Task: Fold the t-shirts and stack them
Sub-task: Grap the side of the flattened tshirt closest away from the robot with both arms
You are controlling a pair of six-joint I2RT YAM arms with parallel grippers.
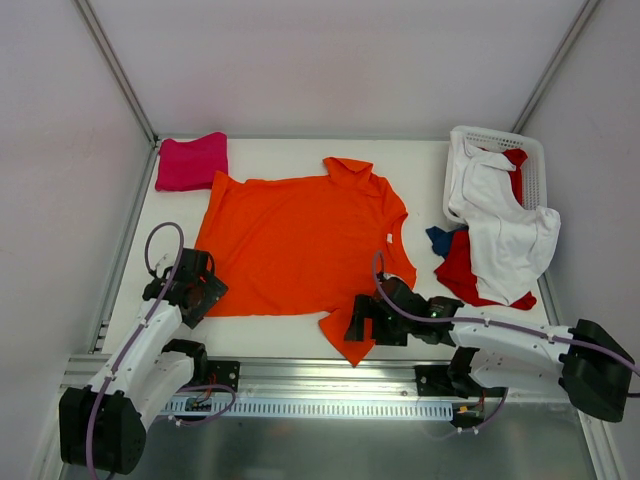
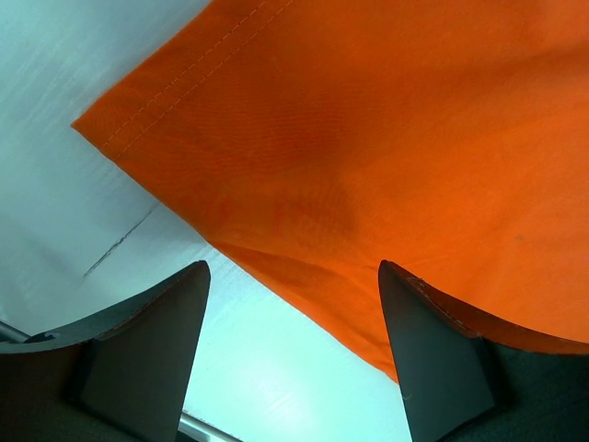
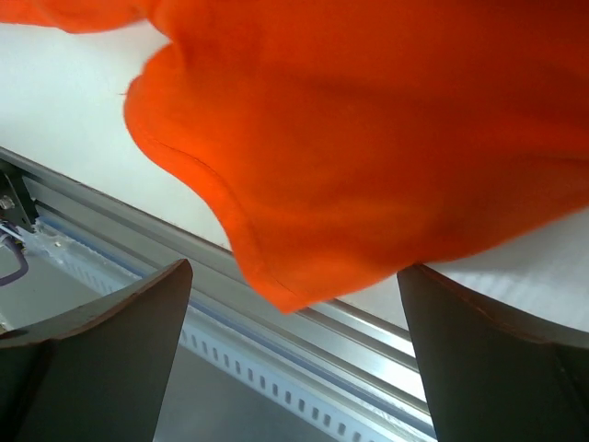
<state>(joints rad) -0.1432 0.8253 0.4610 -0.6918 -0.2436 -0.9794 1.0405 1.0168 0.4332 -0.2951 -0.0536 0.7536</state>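
Orange shirt (image 1: pixel 300 240): spread pretty flat in the middle of the desk (image 1: pixel 420 165). One sleeve points to the far side, and the other reaches the near edge.

Left end effector (image 1: pixel 195 290): sits low at the near-left corner of the orange shirt. In the wrist view the fingers (image 2: pixel 147 350) are spread wide with nothing gripped. The hem edge runs across the gap, and the right finger is over orange cloth.

Right end effector (image 1: pixel 365 325): it's at the near sleeve, right by the desk's front edge. The fingers (image 3: pixel 479 359) are wide apart too, so it isn't holding anything. The sleeve tip lies between them and pokes out over the metal rail (image 3: pixel 304 350).

Pink shirt (image 1: pixel 190 160): folded up in the far-left corner, and it looks like it just touches the orange one's far corner.

Basket (image 1: pixel 500 135): it's in the far-right corner.

White shirt (image 1: pixel 505 225): spills out of the basket over its near rim onto the desk.

Red shirt (image 1: pixel 465 270): on the desk, partly under the white one. A bit of red shows inside the basket too, though I can't tell if it's the same shirt.

Blue shirt (image 1: pixel 440 240): just a small bit peeks out, touching the red one, between it and the orange shirt.
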